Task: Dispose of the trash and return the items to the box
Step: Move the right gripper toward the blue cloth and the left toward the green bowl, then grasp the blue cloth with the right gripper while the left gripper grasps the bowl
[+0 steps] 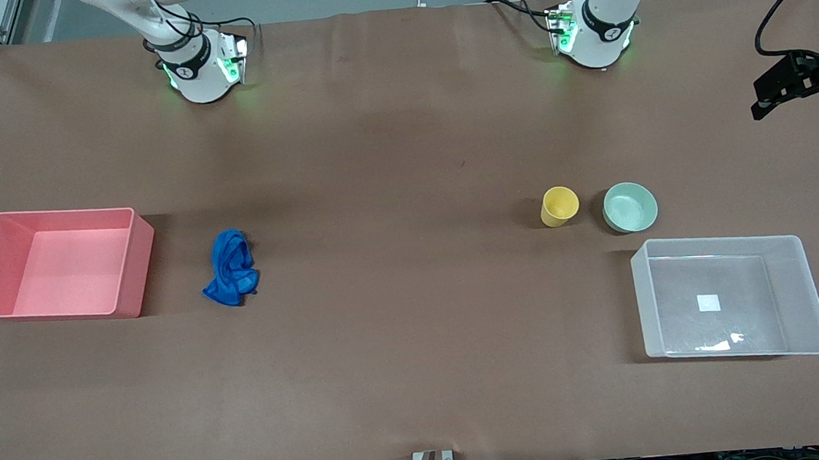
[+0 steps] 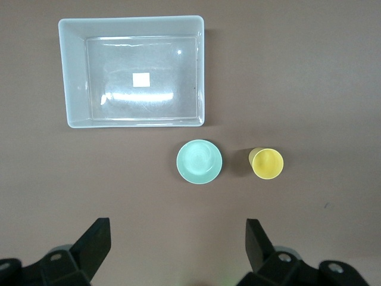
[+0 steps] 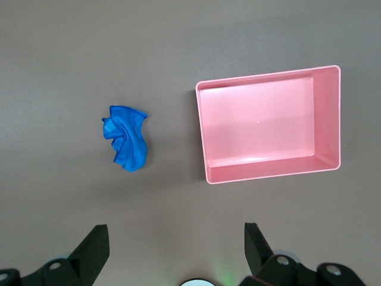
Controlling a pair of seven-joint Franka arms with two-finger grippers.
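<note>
The blue cloth wad (image 1: 230,268) lies on the table beside the pink bin, toward the right arm's end; it also shows in the right wrist view (image 3: 127,145). The yellow cup (image 1: 560,206) and the mint-green bowl (image 1: 630,207) stand side by side toward the left arm's end, also in the left wrist view as the cup (image 2: 267,163) and the bowl (image 2: 199,161). The clear box (image 1: 783,244) with a white label sits nearer the front camera than the bowl; its rim also shows in the left wrist view (image 2: 131,19). My left gripper (image 2: 177,241) and right gripper (image 3: 177,241) are open, empty, held high above the table.
An opaque pink bin (image 1: 130,259) stands at the right arm's end of the table, also in the right wrist view (image 3: 202,137). Both arm bases stand at the table's edge farthest from the front camera. My black left gripper (image 1: 800,82) hangs at the left arm's end.
</note>
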